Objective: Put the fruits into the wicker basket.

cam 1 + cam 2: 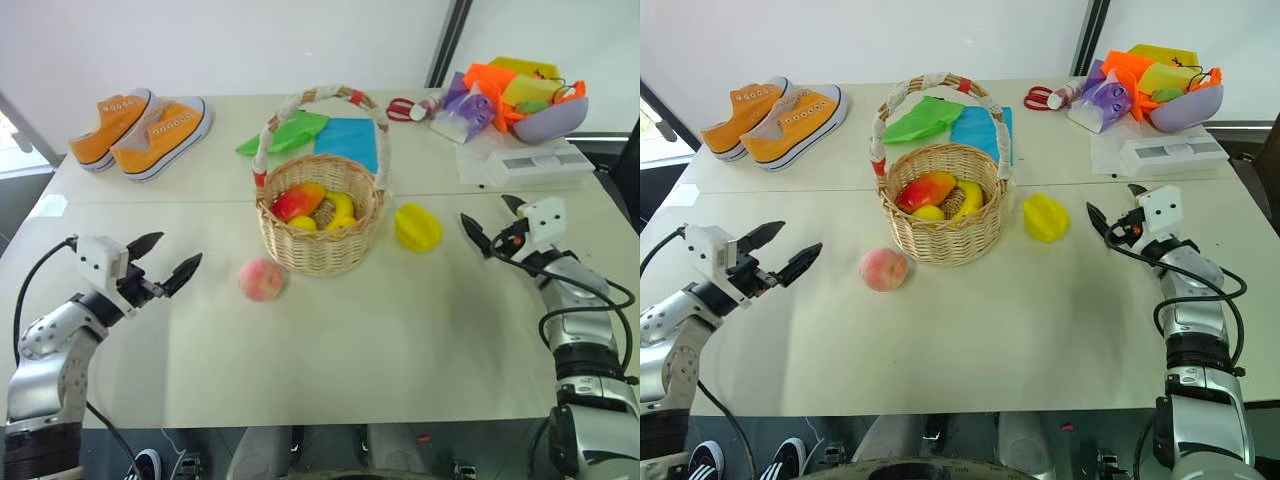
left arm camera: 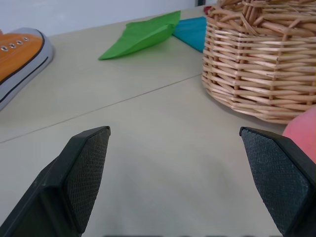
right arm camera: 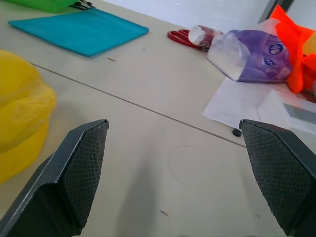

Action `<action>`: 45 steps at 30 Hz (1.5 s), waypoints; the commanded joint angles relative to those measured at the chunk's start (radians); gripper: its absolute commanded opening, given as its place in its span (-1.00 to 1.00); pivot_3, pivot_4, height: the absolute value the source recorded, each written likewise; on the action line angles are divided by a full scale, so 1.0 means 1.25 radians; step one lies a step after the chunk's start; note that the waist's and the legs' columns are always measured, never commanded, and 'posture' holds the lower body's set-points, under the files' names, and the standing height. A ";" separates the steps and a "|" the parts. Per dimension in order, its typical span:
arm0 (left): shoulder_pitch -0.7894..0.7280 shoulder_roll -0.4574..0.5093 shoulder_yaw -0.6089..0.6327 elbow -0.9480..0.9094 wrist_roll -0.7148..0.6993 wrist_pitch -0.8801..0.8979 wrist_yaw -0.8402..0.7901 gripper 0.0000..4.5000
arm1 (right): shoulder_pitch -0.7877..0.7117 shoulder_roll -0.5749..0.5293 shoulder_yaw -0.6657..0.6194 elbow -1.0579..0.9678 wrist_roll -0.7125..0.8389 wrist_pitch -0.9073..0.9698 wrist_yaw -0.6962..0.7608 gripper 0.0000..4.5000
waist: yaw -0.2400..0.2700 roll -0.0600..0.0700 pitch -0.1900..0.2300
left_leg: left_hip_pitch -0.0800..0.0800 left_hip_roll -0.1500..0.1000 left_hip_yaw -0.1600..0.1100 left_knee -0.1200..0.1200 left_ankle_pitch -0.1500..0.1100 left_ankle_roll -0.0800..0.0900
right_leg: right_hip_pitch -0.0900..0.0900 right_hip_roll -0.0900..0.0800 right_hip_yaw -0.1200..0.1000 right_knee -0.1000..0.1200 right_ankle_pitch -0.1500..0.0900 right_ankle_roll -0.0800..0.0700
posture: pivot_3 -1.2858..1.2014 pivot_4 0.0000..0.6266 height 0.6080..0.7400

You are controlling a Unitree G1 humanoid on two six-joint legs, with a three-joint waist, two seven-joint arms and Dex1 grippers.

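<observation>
While two fruits lie loose on the table [image 1: 330, 350], the job is only part done. Peach [image 1: 261, 279]: on the tabletop just beside the basket's front left, close to the wicker wall; contact can't be told. Yellow fruit [image 1: 418, 227]: on the table just to the basket's right, apart from it. Wicker basket [image 1: 322, 215]: upright at mid-table, arched handle standing over it, already holding several fruits, a red-orange one and yellow ones among them.

Left gripper [image 1: 163, 260]: level above the table, well to the left of the peach, fingers spread wide, nothing between them. It points across toward the basket; in its wrist view the peach sits at the edge near one finger [image 2: 276, 177] with the basket wall behind. Not yet lined up for a sideways approach to the peach.

Right gripper [image 1: 493, 220]: near the yellow fruit on its right side, jaws also wide apart and empty. The fruit shows off to one side in its wrist view, so the hand probably wants turning toward it before closing.

Both fruits are rounded, so each may roll if nudged by one finger first.

Clutter farther out, not part of the job:
- green cloth [image 1: 285, 133] and blue cloth [image 1: 347, 140] behind the basket
- orange sneakers [image 1: 140, 129], far left corner
- purple bowl [image 1: 545, 120] heaped with orange and yellow things, far right
- white box [image 1: 535, 165] in front of the bowl
- red scissors [image 1: 403, 108] and a purple packet [image 1: 462, 113] beside it
</observation>
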 commanded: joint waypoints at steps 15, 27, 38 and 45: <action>0.003 0.010 0.011 0.012 -0.010 -0.063 -0.046 1.00 | 0.000 -0.001 -0.016 -0.005 0.009 -0.031 -0.001 0.97 | 0.001 0.000 0.000 | 0.000 0.000 0.000 0.000 0.000 0.000 | 0.000 0.000 0.000 0.000 0.000 0.000 | 0.03 -0.52 1.00; 0.026 0.023 0.019 -0.074 -0.098 -0.065 -0.134 1.00 | 0.023 -0.012 -0.015 -0.125 0.074 0.071 0.063 0.97 | 0.000 0.000 0.000 | 0.000 0.000 0.000 0.000 0.000 0.000 | 0.000 0.000 0.000 0.000 0.000 0.000 | 0.03 -0.52 1.00; 0.082 0.056 -0.108 -0.364 -0.184 0.056 -0.183 1.00 | 0.059 -0.066 0.084 -0.505 0.146 0.550 0.029 0.97 | 0.002 0.001 0.000 | 0.000 0.001 0.000 0.000 -0.001 0.001 | 0.001 0.000 0.000 -0.001 -0.002 -0.003 | 0.03 -0.52 1.00; 0.094 0.039 -0.125 -0.353 -0.159 0.037 -0.174 1.00 | 0.011 -0.020 0.159 -0.538 0.093 0.663 -0.050 0.97 | 0.005 0.001 0.000 | 0.000 0.000 0.000 -0.001 -0.001 0.001 | 0.000 0.000 0.000 -0.003 -0.002 -0.003 | 0.03 -0.52 1.00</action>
